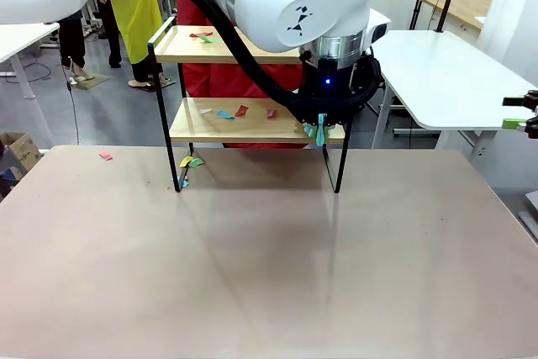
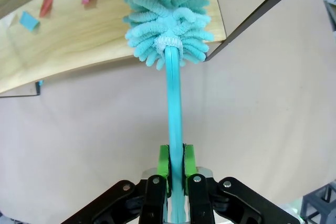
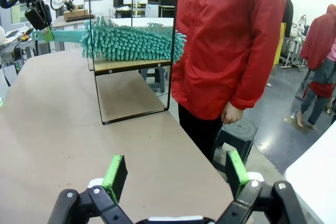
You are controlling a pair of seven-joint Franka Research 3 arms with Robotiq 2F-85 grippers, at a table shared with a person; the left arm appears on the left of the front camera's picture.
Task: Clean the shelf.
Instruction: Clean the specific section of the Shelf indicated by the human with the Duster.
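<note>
The shelf [image 1: 252, 130] stands at the table's far middle, with coloured paper scraps [image 1: 224, 113] on both wooden boards. My left gripper [image 1: 320, 124] hangs at the right end of the lower board. In the left wrist view this gripper [image 2: 176, 163] is shut on the handle of a teal fluffy duster [image 2: 165, 17], whose head lies on the lower board [image 2: 94, 40] near red, pink and blue scraps [image 2: 47, 2]. The right wrist view shows the duster [image 3: 131, 40] lying along the shelf [image 3: 134, 65]. My right gripper [image 3: 176, 174] is open, holds nothing and sits at the far right [image 1: 514, 113].
A person in a red jacket [image 3: 226, 40] stands close behind the shelf at the table's far edge. Loose scraps lie on the table under the shelf's left leg [image 1: 192, 161] and further left [image 1: 105, 155]. A white side table [image 1: 454, 73] stands at the back right.
</note>
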